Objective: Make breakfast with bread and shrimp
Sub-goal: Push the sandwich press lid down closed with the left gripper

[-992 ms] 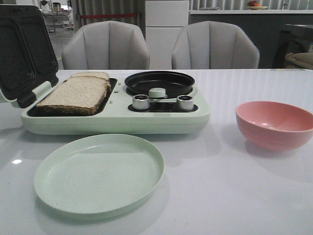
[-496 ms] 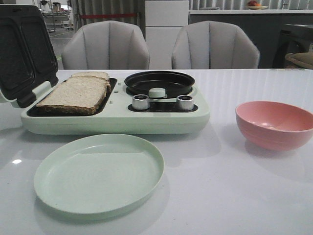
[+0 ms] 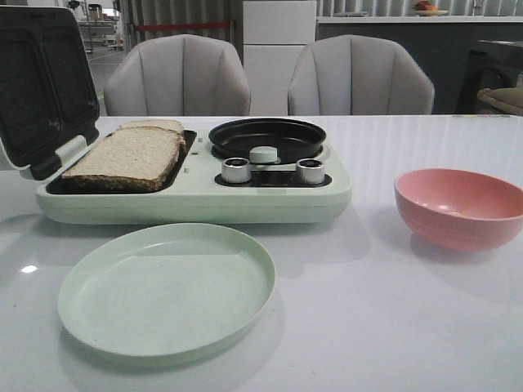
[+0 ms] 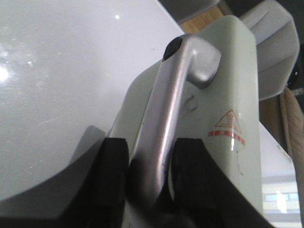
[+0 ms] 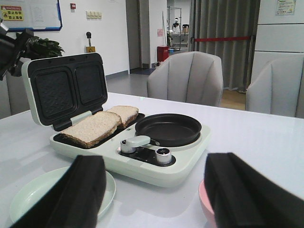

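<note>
Two slices of bread (image 3: 127,155) lie overlapping in the left tray of the pale green breakfast maker (image 3: 196,204), also seen in the right wrist view (image 5: 92,127). Its lid (image 3: 37,90) stands open. My left gripper (image 4: 151,147) is shut on the lid's silver handle (image 4: 166,104), and is out of the front view. No shrimp shows in the pink bowl (image 3: 490,233). My right gripper (image 5: 154,190) hangs open over the table in front of the maker, holding nothing.
A round black pan (image 3: 266,137) sits on the maker's right side, behind two silver knobs (image 3: 236,170). An empty pale green plate (image 3: 163,290) lies in front of the maker. Two grey chairs (image 3: 180,77) stand behind the table.
The lid has barely moved. The bread, plate and bowl have not moved.
</note>
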`<state>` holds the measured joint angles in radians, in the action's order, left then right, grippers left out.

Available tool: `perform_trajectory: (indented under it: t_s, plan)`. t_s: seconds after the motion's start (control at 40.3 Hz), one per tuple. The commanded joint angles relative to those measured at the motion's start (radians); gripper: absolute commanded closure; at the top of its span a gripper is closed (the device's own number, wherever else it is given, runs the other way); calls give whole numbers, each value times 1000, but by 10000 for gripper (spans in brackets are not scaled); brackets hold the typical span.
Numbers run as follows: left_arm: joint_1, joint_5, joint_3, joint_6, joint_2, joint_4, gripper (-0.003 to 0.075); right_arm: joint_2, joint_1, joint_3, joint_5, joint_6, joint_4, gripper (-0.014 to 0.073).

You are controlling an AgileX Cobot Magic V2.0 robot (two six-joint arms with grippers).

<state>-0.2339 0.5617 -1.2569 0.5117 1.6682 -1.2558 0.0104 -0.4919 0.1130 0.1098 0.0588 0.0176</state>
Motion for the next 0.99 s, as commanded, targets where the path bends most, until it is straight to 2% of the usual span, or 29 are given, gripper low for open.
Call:
perform_trajectory:
  t_s: [0.0,0.198,0.397,0.57,0.967]
  plan:
    - [40,43,-31,118,-40,-134,495,18,1,29,-93,-4,-9,42]
    - [171,8,-31,242,-32,-132,535,18,1,29,-93,-4,-9,42]
    - [326,-11,-31,377,44,-100,535,18,1,29,-93,-4,-9,42]
    - [418,-11,-31,379,142,18,535,18,1,29,-93,-4,-9,42]
    - [431,-27,-31,379,155,126,531,18,1,29,-93,-4,-9,42]
